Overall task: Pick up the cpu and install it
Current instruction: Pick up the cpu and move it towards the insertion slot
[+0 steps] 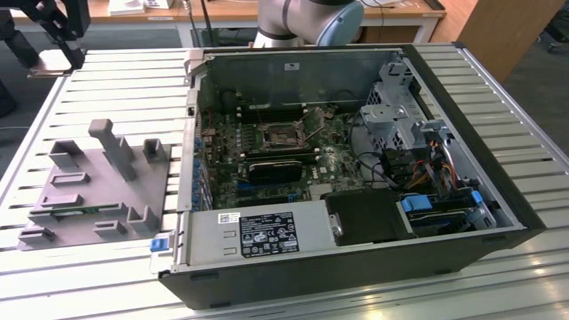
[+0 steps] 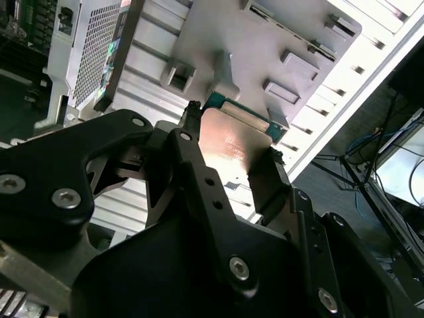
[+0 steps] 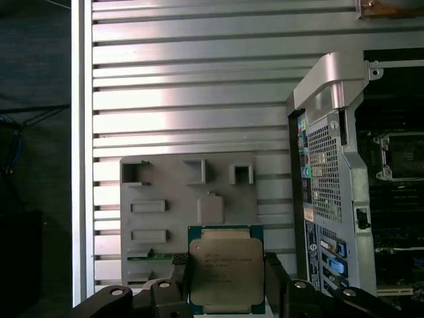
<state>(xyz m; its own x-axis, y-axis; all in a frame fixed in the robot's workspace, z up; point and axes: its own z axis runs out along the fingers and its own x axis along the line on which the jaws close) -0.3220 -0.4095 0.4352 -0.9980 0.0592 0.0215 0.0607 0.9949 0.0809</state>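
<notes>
The cpu is in the grip here: the gripper has its fingers closed on two opposite edges, silvery top facing the first wrist view, green border showing around it. In the second wrist view the chip hangs between the black fingers well clear of everything below. Beneath it lies the grey fixture plate with its raised blocks, resting on the slatted metal surface, whose pale ribs catch bright glare. In the exterior view the open computer case lies on its side just beside that plate, motherboard exposed, the socket in the middle of the board. Around the surface: dark floor, a wooden desk at the back, and loose cables trailing past the surface's edge.
</notes>
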